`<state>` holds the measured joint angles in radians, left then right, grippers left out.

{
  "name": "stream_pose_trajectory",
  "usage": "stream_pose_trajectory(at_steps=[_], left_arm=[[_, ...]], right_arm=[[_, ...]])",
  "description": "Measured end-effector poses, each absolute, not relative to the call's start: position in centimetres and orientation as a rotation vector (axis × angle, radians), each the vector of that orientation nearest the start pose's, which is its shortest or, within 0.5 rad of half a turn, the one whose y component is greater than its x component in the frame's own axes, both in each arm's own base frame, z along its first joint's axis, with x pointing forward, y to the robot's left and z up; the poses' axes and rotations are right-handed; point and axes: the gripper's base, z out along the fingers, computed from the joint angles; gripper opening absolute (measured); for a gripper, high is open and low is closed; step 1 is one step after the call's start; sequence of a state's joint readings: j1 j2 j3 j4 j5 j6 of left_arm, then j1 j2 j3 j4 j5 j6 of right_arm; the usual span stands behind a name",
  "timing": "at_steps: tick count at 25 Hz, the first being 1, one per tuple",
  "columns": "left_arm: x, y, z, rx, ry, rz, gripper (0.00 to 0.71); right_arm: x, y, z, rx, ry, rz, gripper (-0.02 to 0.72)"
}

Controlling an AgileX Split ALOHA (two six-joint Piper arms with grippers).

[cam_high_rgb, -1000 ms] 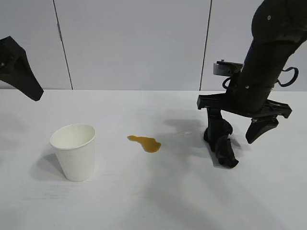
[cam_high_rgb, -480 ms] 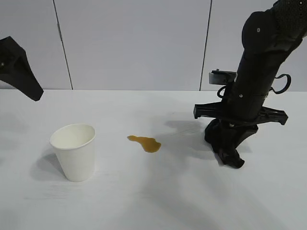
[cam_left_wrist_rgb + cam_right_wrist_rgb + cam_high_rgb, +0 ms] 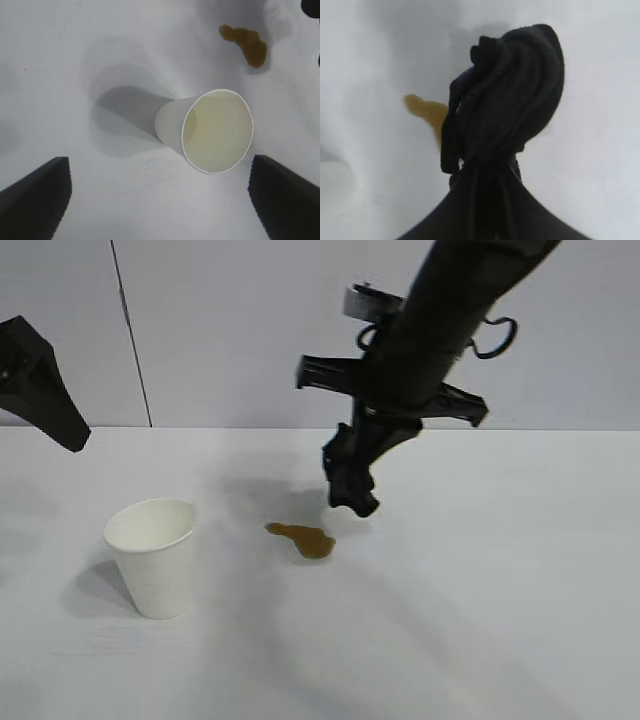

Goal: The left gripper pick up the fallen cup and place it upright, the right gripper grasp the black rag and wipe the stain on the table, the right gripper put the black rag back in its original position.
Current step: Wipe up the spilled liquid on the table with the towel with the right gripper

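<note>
Behind the black rag (image 3: 507, 95), half of the stain (image 3: 427, 112).

We see few obstacles on the table (image 3: 520, 620): the cup (image 3: 153, 555) stands upright at near left, and the stain (image 3: 302, 538) lies just right of it with bare surface between. The right gripper (image 3: 352, 490) hangs above the stain's far edge, clamped on the black rag (image 3: 348, 475), blocking approach from above there. The left gripper (image 3: 45, 390) sits at far left, clear of the cup. The whole right half lies bare.
</note>
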<state>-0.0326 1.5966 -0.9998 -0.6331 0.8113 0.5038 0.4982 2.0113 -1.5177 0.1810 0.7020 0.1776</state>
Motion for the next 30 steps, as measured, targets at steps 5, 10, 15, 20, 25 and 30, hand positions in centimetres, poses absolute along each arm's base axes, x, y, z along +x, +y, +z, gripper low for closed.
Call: stream_pose_trajectory(at_steps=[5, 10, 15, 20, 25, 30], left_arm=[[30.2, -4.9, 22.4, 0.204, 2.720, -0.616, 0.693], [30.2, -4.9, 22.4, 0.204, 2.720, -0.616, 0.693], [30.2, -4.9, 22.4, 0.205, 2.721, -0.617, 0.693], [30.2, -4.8, 22.4, 0.217, 2.726, -0.603, 0.693], [30.3, -4.8, 22.6, 0.226, 2.721, -0.596, 0.693], [30.3, -4.8, 22.6, 0.227, 2.720, -0.595, 0.693]], right_arm=[[37.1, 26.3, 16.1, -0.427, 2.758, 0.394, 0.034], [37.9, 26.9, 12.1, -0.444, 2.807, 0.320, 0.034], [38.6, 26.2, 12.1, -0.392, 2.792, 0.180, 0.034], [39.8, 23.4, 12.2, -0.332, 2.815, 0.019, 0.034], [40.8, 20.9, 12.2, -0.261, 2.856, -0.036, 0.034], [41.7, 18.7, 12.3, -0.193, 2.878, -0.070, 0.034]])
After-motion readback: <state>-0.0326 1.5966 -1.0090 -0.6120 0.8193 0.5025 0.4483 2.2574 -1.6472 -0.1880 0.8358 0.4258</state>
